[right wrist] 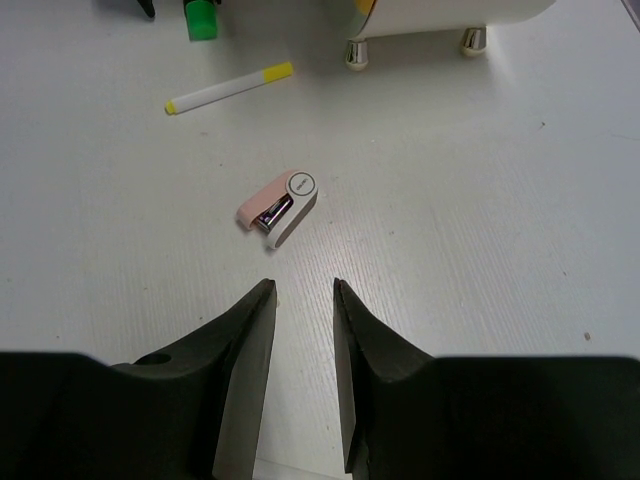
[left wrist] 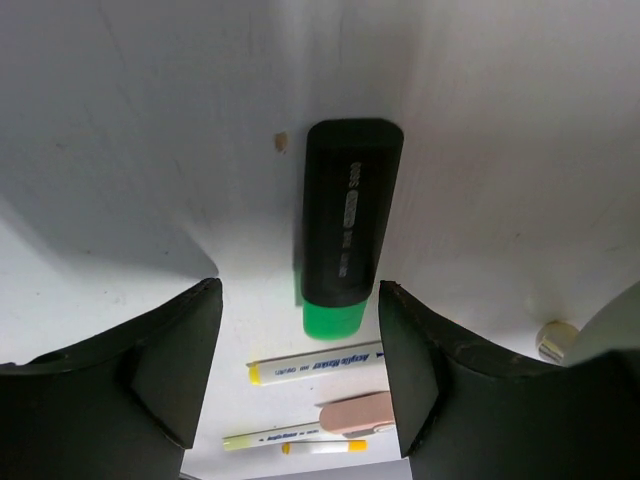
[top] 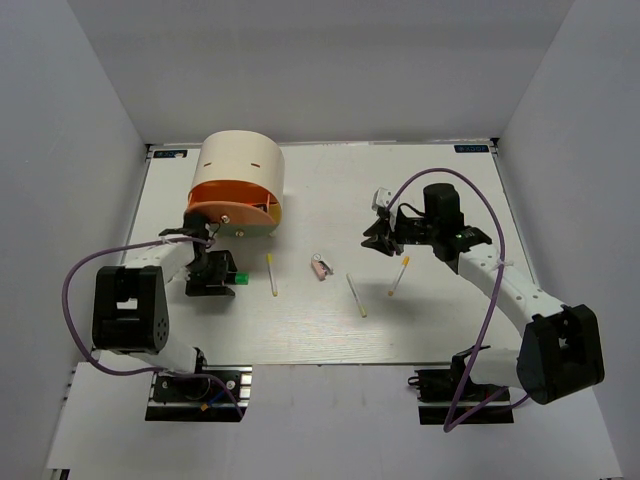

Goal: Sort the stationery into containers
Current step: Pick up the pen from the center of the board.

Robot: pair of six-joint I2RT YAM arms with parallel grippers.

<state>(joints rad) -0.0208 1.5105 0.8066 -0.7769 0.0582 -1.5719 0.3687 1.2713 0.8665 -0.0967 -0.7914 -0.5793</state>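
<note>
A black highlighter with a green end (left wrist: 345,225) lies on the table, its green end between the tips of my open left gripper (left wrist: 298,300), untouched by either finger. In the top view that gripper (top: 212,276) sits just in front of the cream organiser (top: 240,165), whose orange drawer (top: 225,203) stands open. My right gripper (top: 381,240) hovers mid-table, jaws a little apart and empty (right wrist: 302,290). A pinkish stapler (right wrist: 278,208) lies just ahead of it. Three pale-yellow sticks lie on the table (top: 271,275), (top: 357,295), (top: 398,277).
The organiser's round feet (right wrist: 355,52) show at the top of the right wrist view. A small white and grey object (top: 380,197) sits behind the right gripper. White walls enclose the table on three sides.
</note>
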